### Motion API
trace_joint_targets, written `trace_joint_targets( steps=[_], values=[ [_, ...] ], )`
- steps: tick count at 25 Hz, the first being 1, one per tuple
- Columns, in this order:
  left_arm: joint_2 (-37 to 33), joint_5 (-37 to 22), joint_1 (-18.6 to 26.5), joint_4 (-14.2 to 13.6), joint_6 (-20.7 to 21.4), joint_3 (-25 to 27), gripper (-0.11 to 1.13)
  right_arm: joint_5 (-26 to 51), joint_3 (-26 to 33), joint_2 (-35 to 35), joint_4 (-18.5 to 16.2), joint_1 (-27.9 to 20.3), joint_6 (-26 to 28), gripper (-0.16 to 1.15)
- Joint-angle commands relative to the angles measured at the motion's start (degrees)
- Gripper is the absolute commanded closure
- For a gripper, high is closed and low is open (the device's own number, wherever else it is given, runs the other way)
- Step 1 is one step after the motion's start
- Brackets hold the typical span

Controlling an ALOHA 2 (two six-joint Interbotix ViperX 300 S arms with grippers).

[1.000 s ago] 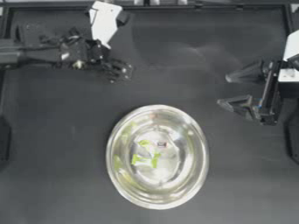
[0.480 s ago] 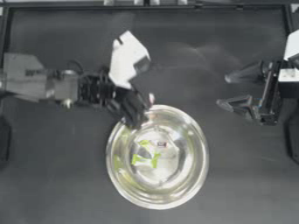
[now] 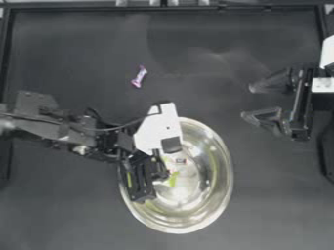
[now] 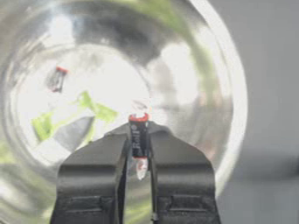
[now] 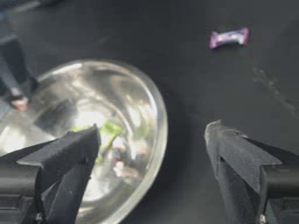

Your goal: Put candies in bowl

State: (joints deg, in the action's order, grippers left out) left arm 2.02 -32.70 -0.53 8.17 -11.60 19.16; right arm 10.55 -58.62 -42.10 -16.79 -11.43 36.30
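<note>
Left arm: reaches in from its side, bent down over the bowl [image 3: 196, 215].
Left gripper [image 4: 139, 151]: hangs above the inside of the bowl, clenched on a black-and-red candy [image 4: 139, 131].
Right arm: pulled back at its own side of the desk [image 3: 78, 58].
Right gripper [image 3: 261, 102]: released, spread wide, well apart from the bowl.
Bowl: under the left gripper, with yellow-green candies [image 4: 93, 107] and another black-and-red candy [image 4: 56, 79] inside.
Purple-pink candy [image 3: 138, 76]: on the desk, away from both grippers.
Only the wrist views show: the candy pinched between the tips.
Only the top and right wrist views show: the purple-pink candy.
</note>
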Motion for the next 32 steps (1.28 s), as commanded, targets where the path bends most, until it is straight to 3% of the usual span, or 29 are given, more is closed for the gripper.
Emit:
trace_joint_targets(
  steps=[1,4,11,18,24,28,32],
  values=[
    [0.2,-1.8,0.4,0.6,3.3,-2.9,0.57,-0.4,1.2,0.2,-0.1,0.3,0.1,-0.02],
    [0.5,-2.3,1.3,0.3,5.3,-3.3,0.46,-0.6,1.4,0.4,-0.1,0.2,0.1,-0.02],
    [0.5,-2.3,1.8,0.2,9.6,-2.9,-0.03,-0.4,2.0,0.4,-0.6,0.2,0.0,-0.02],
    [-2.2,-6.3,5.5,-3.2,9.3,-2.2,0.02,-0.4,2.0,0.4,-1.4,0.9,-0.2,-0.02],
    [-6.0,-7.0,12.4,-4.5,9.4,0.6,0.02,3.1,2.7,0.3,-4.3,3.8,-0.4,-0.02],
    [-7.2,-7.0,17.1,-5.3,9.3,2.3,0.02,3.3,3.2,-0.5,-8.7,7.2,-0.4,-0.02],
    [-6.4,-7.3,21.4,-5.9,9.9,3.0,0.02,3.8,3.1,-1.8,-9.4,8.3,-0.4,-0.02]
  ],
)
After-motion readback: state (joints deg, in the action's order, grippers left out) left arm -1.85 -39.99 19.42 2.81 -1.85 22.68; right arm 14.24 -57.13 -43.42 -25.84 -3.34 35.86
